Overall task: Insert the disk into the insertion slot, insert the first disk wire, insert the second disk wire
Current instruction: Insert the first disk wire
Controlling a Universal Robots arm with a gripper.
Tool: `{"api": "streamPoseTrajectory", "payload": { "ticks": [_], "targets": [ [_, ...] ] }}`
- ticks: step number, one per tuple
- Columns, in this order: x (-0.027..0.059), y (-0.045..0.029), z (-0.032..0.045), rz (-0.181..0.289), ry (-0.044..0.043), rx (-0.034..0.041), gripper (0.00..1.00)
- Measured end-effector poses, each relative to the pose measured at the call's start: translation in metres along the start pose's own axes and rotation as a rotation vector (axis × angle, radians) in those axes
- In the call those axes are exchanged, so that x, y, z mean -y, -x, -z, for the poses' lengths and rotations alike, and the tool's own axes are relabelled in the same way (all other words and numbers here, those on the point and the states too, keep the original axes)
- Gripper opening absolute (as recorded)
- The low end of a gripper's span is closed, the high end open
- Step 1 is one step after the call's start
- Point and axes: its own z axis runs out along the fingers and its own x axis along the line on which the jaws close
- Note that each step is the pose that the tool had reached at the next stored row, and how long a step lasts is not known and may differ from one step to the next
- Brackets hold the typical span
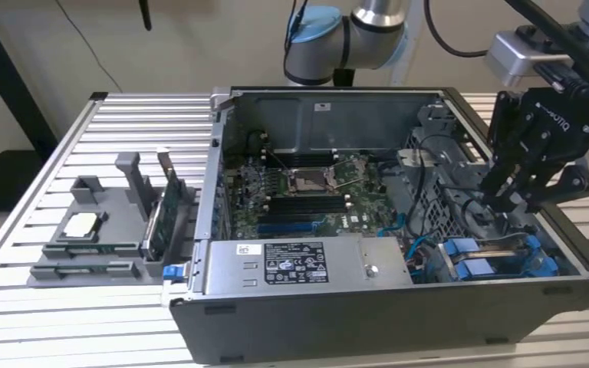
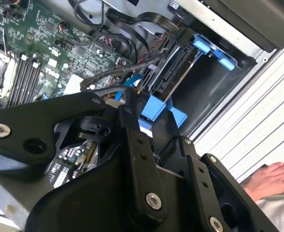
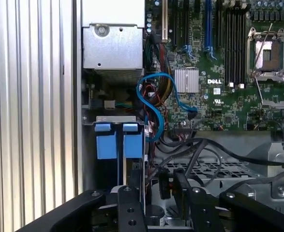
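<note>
The disk (image 1: 474,268) sits in its blue frame inside the insertion slot of the grey drive cage (image 3: 115,119), at the open case's front corner on the exterior view's right. My black gripper (image 1: 514,201) hangs just above that cage, open. Between its fingers (image 3: 180,186) in the first wrist view is a black wire plug (image 3: 163,186), and I cannot tell whether they touch it. A blue wire (image 3: 154,104) loops from the motherboard towards the cage. The gripper (image 2: 149,118) hovers over the blue frame (image 2: 158,107).
A grey labelled power-supply box (image 1: 294,261) lies along the case's front. The motherboard (image 1: 305,192) fills the case floor. A grey parts holder (image 1: 100,230) stands on the slatted table (image 1: 70,307) at the exterior view's left. A person's hand (image 2: 272,176) rests beside the case.
</note>
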Motion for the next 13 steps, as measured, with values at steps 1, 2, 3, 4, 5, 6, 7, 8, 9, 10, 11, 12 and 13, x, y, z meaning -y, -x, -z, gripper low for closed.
{"api": "streamPoseTrajectory", "payload": {
  "ticks": [1, 2, 3, 4, 5, 6, 7, 8, 9, 10, 11, 12, 13],
  "targets": [
    [-0.0001, 0.0000, -0.0004, 0.000, -0.0001, 0.0050, 0.38],
    [-0.0002, -0.0001, -0.0008, 0.000, -0.0002, 0.0094, 0.31],
    [-0.0004, -0.0001, -0.0011, 0.000, -0.0002, 0.0145, 0.31],
    [-0.0004, -0.0001, -0.0014, 0.001, -0.0002, 0.0198, 0.31],
    [-0.0004, -0.0001, -0.0017, 0.001, -0.0001, 0.0252, 0.31],
    [-0.0004, -0.0001, -0.0020, 0.001, 0.0000, 0.0307, 0.31],
    [-0.0004, -0.0002, -0.0023, 0.001, 0.0001, 0.0355, 0.31],
    [-0.0004, -0.0002, -0.0024, 0.001, 0.0001, 0.0388, 0.31],
    [-0.0004, -0.0001, -0.0025, 0.001, 0.0001, 0.0407, 0.31],
    [-0.0004, -0.0001, -0.0026, 0.001, 0.0002, 0.0416, 0.29],
    [-0.0004, -0.0001, -0.0026, 0.001, 0.0002, 0.0419, 0.22],
    [-0.0004, -0.0001, -0.0027, 0.001, 0.0002, 0.0421, 0.22],
    [-0.0004, -0.0002, -0.0027, 0.001, 0.0001, 0.0422, 0.22]
  ]
}}
